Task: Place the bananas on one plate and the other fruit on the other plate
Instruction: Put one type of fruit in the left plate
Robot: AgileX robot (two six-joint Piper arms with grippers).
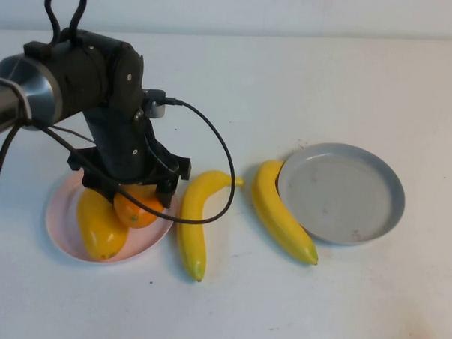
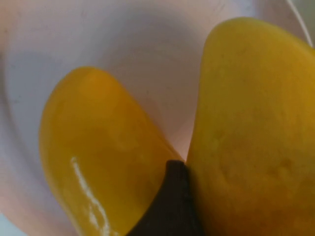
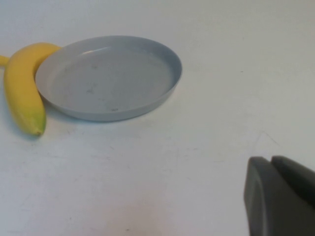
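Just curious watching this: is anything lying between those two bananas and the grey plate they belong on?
Nothing visible. One banana already touches the grey plate; the other lies beyond it. The left gripper is over the pink plate; the right gripper waits aside.

No text, label, brand, number or sign readable anywhere: none on the grey-blue plate (image 1: 343, 192), none on the pink plate (image 1: 62, 226), none on the bananas (image 1: 196, 221) or the mango-like fruits (image 1: 100, 225), none on the left gripper (image 1: 128, 182), right gripper (image 3: 280, 196) or worktop (image 1: 327, 76).

left end effector (image 1: 131, 192) fingertips around orange fruit
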